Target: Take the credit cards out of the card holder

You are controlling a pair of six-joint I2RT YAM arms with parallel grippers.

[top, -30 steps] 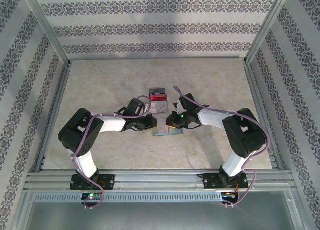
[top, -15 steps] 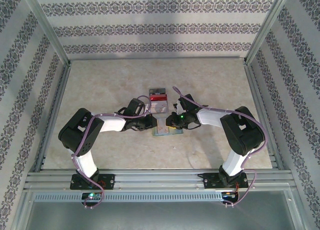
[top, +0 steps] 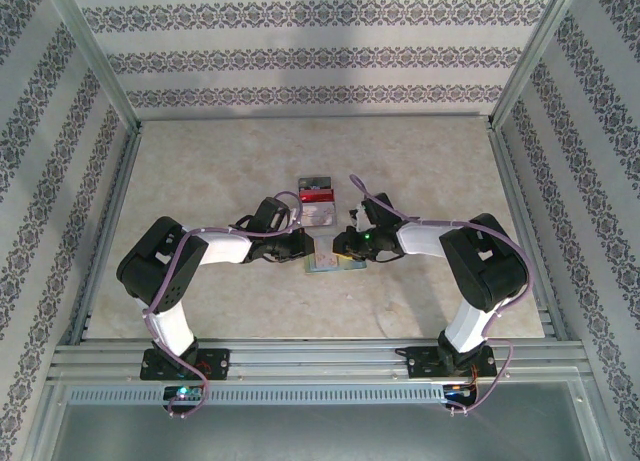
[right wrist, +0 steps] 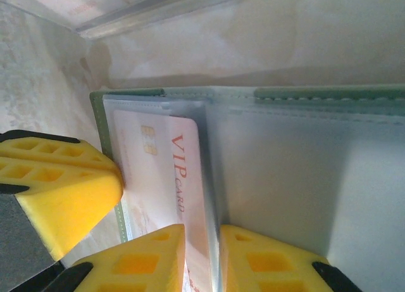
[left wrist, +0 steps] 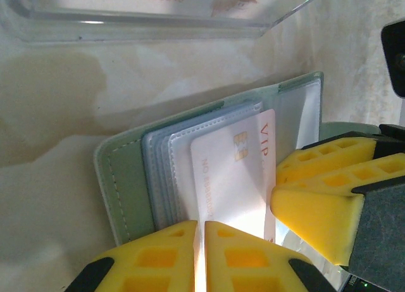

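tabletop [top: 220,161]: beige marbled slab, mostly bare
card holder [top: 326,265]: lying open, around the middle, toward the near side
pale card [top: 320,215]: flat, just behind the holder
red card [top: 317,195]: right behind the pale one, looks like they're touching
dark grey card [top: 316,180]: farthest back, up against the red one

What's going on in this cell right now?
Both arms are working on the open card holder at mid-table. The left gripper is pinched shut on its edge, apparently pinning it. The right gripper is closing on the edge of a pale VIP card that sits in a pocket. A red card and a second pale card lie on the table just beyond.
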